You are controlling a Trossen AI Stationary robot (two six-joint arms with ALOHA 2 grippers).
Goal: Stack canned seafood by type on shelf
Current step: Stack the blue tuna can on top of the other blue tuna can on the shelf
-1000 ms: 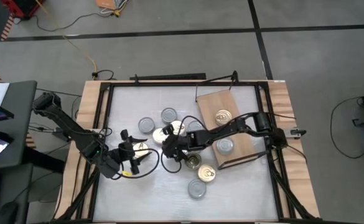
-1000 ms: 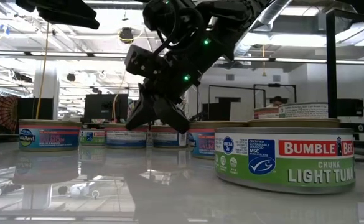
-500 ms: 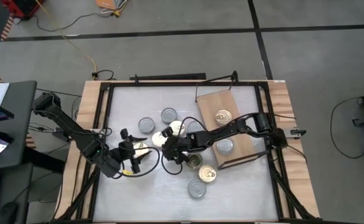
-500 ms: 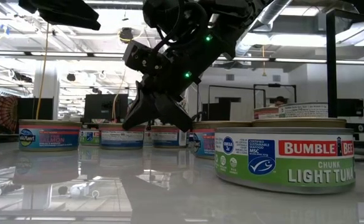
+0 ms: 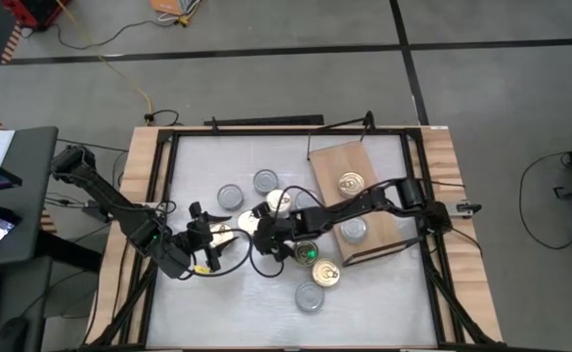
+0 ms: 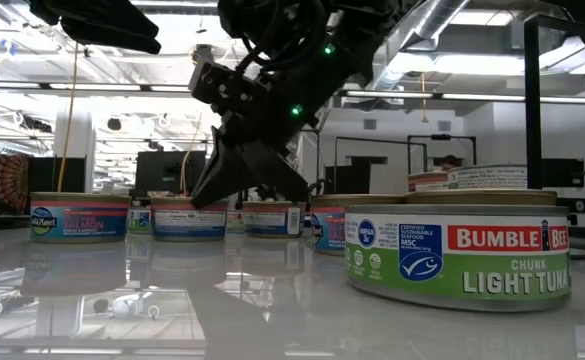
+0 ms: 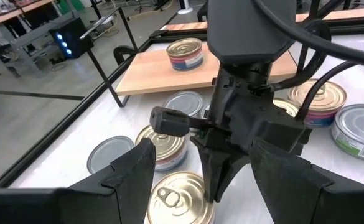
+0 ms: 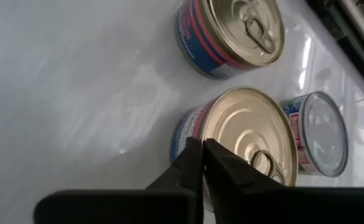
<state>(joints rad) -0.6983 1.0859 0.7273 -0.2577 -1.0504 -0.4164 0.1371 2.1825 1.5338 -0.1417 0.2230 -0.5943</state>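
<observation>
the shelf (image 5: 388, 227) is the landmark. it lies at the right side of the table (image 5: 188, 293) and carries two tins: a gold tin (image 5: 351, 183) and a grey tin (image 5: 354, 230). all other tins stand loose on the table, left of the shelf.

the right gripper (image 5: 258, 233) hangs left of the shelf, in the middle of the loose cluster. its fingers (image 8: 201, 163) are pressed together, tips touching, and hold nothing. the tips point down at the near edge of a gold pull-tab tin (image 8: 247, 144). a second gold tin (image 8: 231, 31) and a grey-lidded tin (image 8: 318, 134) stand just beside it.

deciding relation: the tin lies directly below the tips and slightly ahead of them, farther from the shelf than the wrist. round tin: no long axis, any approach angle serves. judged requirement: the fingers must open wider than the tin before descent; as they stand, they would strike the lid.

the right arm is nearer this tin and the shelf. the left gripper (image 5: 205, 242) waits farther left of the shelf, fingers (image 7: 129, 177) spread wide, empty, with a gold tin (image 7: 175, 198) between and below them.

risk, judged: neighbouring tins stand close; an opened finger may push one.
</observation>
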